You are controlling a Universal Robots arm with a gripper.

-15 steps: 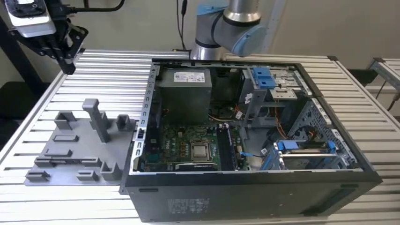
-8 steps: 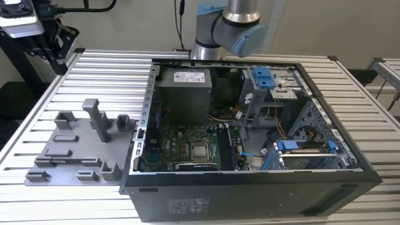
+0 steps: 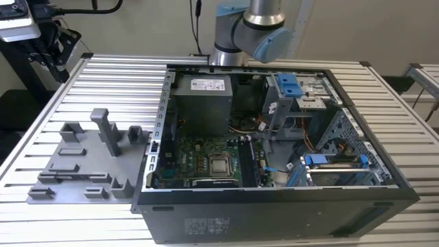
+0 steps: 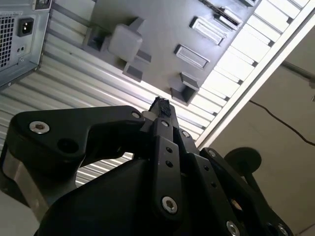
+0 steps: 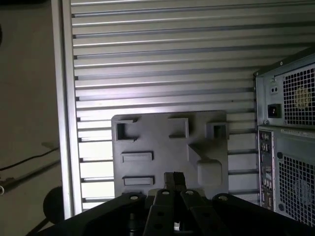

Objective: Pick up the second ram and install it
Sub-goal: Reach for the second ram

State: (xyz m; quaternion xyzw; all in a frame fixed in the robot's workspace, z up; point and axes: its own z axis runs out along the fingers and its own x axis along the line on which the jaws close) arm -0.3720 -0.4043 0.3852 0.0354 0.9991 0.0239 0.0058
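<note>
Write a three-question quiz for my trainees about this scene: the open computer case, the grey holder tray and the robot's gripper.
1. True or false: the grey plastic holder tray lies inside the open black computer case.
2. Multiple choice: in the exterior view, on which side of the case does the tray lie? A) the exterior view's left B) the exterior view's right C) on top of it
3. Fill in: in the first wrist view, the black gripper shows in front of the grey ____.
Key: 1 false; 2 A; 3 tray.
</note>
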